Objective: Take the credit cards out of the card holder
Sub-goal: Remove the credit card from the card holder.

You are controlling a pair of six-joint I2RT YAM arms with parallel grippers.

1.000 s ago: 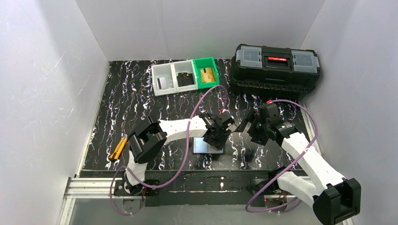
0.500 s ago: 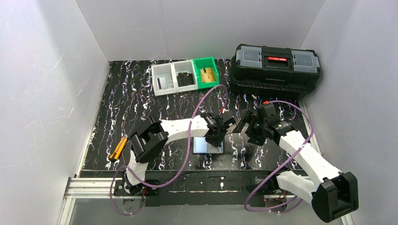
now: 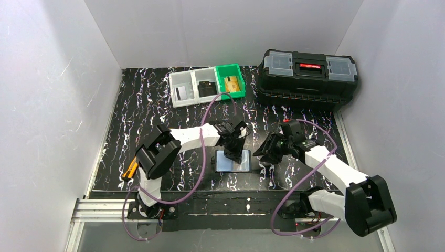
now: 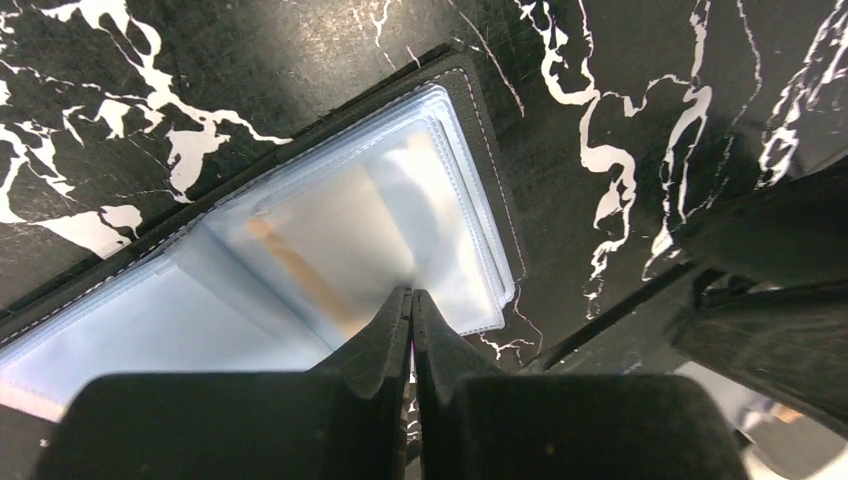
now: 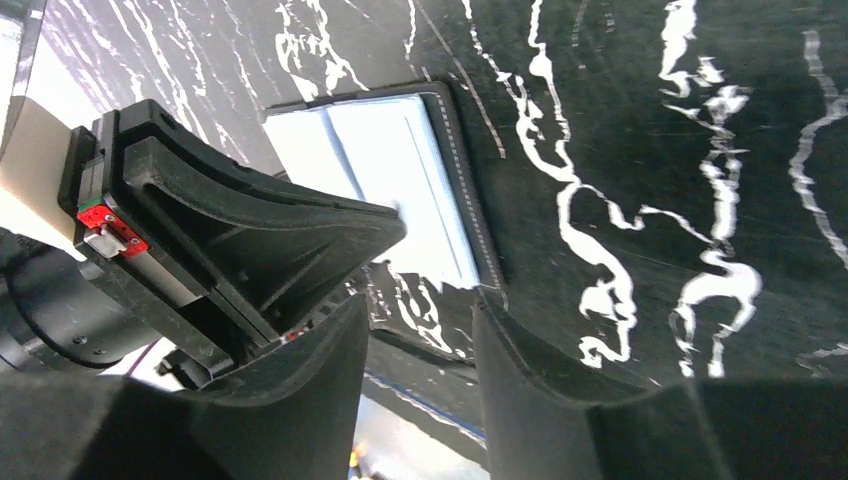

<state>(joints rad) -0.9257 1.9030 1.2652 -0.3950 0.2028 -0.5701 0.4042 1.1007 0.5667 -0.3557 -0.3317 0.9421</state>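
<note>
left gripper (image 4: 411,297) has clenched shut since a second ago, its tips now on the clear pocket (image 4: 380,220) of the card holder (image 3: 232,161), which lies open between the arms. right gripper (image 5: 422,300) has narrowed but stays parted and empty at the holder's right edge. an orange card (image 4: 300,268) still sits inside, so we judge extraction is starting.

The card holder (image 4: 440,230) runs off the left edge; its card (image 4: 296,270) is blurred, perhaps gold-orange
</note>
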